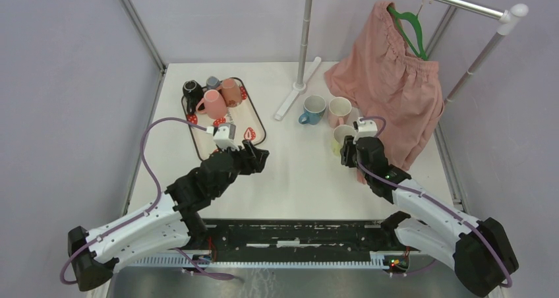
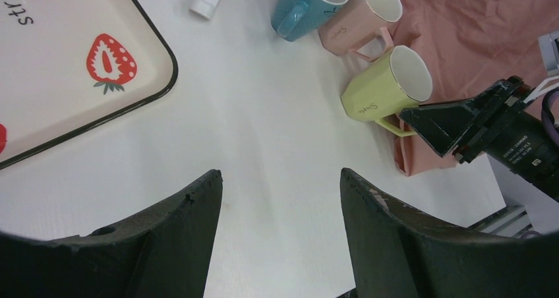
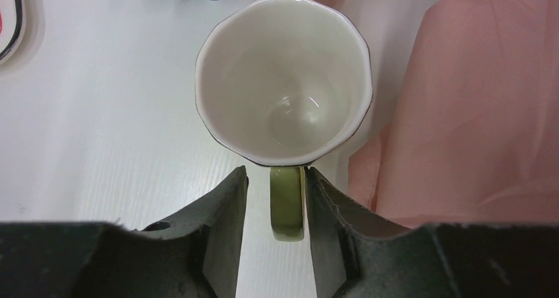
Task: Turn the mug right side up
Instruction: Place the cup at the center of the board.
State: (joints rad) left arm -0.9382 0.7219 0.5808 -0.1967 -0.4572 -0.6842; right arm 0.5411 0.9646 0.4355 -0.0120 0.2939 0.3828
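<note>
The yellow-green china mug (image 3: 283, 80) stands right side up on the white table (image 3: 99, 113), beside the pink cloth (image 3: 474, 113). My right gripper (image 3: 275, 179) is narrow around its handle (image 3: 287, 209), with a small gap on one side. My left gripper (image 2: 280, 179) is wide apart, holding nothing.

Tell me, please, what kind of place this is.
Probably a robot test cell, not a home. A white table stands inside plain walls and a metal frame, two robot arms are bolted at its near edge, and the props are staged: a strawberry tray of mugs and a clothes rack.
</note>
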